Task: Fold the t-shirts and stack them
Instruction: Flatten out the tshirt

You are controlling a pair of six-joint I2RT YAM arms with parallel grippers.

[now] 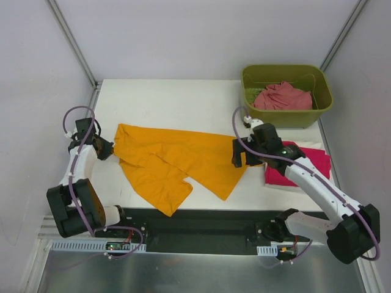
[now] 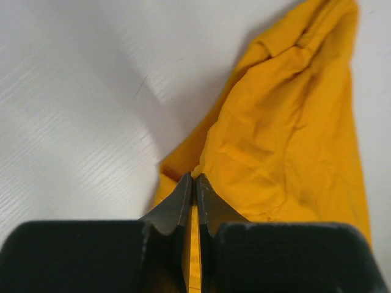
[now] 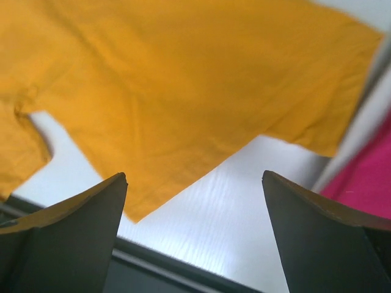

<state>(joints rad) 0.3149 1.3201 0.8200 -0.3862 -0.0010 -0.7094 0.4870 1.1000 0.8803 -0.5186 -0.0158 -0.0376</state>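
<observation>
The white table (image 1: pixel 183 97) carries the orange-yellow t-shirt (image 1: pixel 171 162), which lies rumpled and only half spread across its middle, one flap trailing toward the arm bases. Everything else sits to the right of that shirt. The olive-green bin (image 1: pixel 287 119) is beyond its far right corner, the salmon-pink t-shirt (image 1: pixel 282 97) heaped inside. The magenta t-shirt (image 1: pixel 314 160) lies flat and folded just beside its right edge, partly under the right arm.

The step in hand looks like flattening the orange-yellow shirt before the first fold. To do it well, both ends should be gripped and drawn apart evenly and low over the surface, so the creases run out rather than bunch. The pull should stop short of dragging the cloth onto the magenta shirt. The trailing flap will likely need its own smoothing afterwards.

The left gripper (image 2: pixel 193 178) sits at the shirt's left edge, its fingers pressed together on a thin fold of orange cloth that shows between them. The right gripper (image 3: pixel 194 174) hangs above the shirt's right hem with its fingers spread wide, holding nothing. From the wrist view it appears clear of the cloth, with bare table and hem framed between the fingers.
</observation>
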